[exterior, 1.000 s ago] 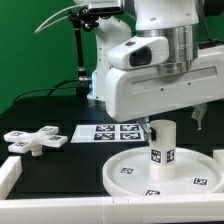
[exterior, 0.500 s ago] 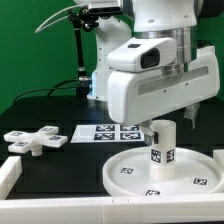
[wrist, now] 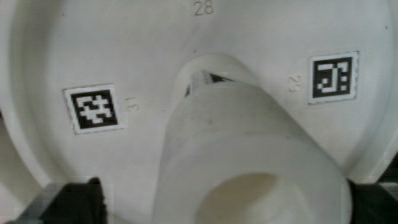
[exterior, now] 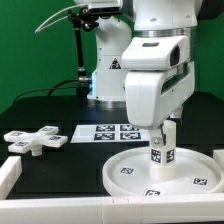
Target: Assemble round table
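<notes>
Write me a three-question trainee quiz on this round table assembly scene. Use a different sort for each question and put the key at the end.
1. Fill in: the leg stands upright on the ____.
2. True or false: the pincer is directly over the leg's top.
3. Pick one. The cross base lies:
A. flat on the table, to the exterior view's left of the marker board
B. leaning against the leg
C. held in the pincer

Key:
1. disc
2. true
3. A
</notes>
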